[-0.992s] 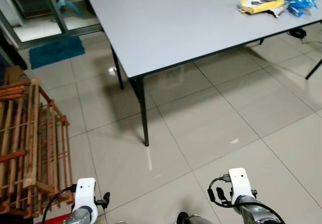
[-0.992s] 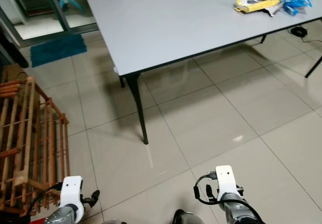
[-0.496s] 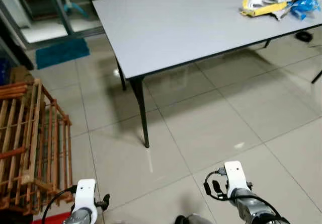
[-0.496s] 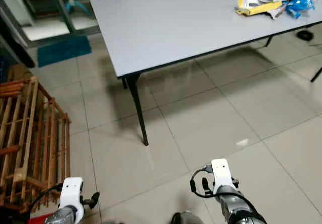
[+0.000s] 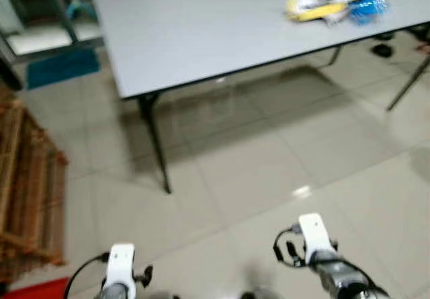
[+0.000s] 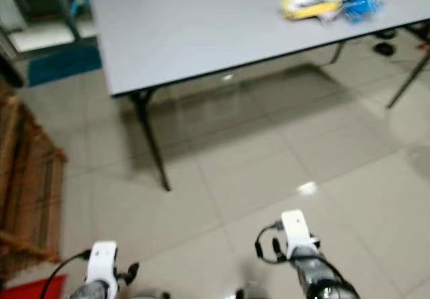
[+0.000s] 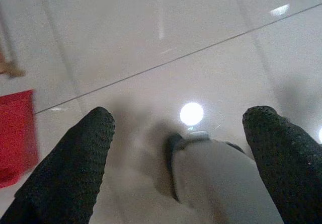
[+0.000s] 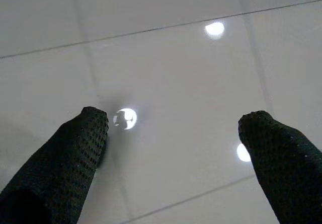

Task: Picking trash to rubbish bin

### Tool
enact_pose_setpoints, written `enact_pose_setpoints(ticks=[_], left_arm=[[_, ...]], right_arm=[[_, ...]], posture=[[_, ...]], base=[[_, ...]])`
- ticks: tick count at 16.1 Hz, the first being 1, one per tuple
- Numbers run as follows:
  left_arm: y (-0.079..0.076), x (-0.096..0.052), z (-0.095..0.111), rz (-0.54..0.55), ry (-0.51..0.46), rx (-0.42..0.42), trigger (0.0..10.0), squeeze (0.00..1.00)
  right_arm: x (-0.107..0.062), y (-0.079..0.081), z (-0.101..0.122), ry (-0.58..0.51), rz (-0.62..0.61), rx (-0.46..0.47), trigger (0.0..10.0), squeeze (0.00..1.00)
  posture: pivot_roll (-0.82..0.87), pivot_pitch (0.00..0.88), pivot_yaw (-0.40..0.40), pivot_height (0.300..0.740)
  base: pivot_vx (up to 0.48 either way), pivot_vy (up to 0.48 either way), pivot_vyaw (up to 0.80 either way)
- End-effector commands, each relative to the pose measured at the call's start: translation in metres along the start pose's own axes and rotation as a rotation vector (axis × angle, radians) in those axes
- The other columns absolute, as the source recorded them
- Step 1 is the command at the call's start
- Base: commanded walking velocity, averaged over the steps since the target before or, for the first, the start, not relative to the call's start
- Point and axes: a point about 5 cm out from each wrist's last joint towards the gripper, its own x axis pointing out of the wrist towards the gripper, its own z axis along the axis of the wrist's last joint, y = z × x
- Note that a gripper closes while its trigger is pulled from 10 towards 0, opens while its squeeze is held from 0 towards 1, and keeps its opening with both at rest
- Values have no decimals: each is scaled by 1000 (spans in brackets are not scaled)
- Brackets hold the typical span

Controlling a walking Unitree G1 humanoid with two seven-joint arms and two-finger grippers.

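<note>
Pale floor tiles [image 5: 269,158] lie under our left pincer [image 7: 176,148] and right pincer [image 8: 171,148], both hanging spread and empty since the wrappers [image 5: 332,5] wait on the counter [image 5: 201,30] well ahead of them.

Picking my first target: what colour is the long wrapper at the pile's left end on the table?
Yellow wrapper, clearest in the right eye view.

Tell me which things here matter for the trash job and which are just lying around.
For the job:
trash pile on the grey table
left gripper and right gripper, both open, empty

Just lying about:
wooden rack
blue mat
</note>
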Motion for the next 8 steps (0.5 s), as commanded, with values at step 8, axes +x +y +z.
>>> enact_pose_setpoints(ticks=[8], left_arm=[[14, -3, -8, 31, 49, 28, 10000, 0]], right_arm=[[0, 10, -3, 16, 17, 0, 10000, 0]], posture=[[15, 134, 11, 740]], base=[[0, -467, 0]])
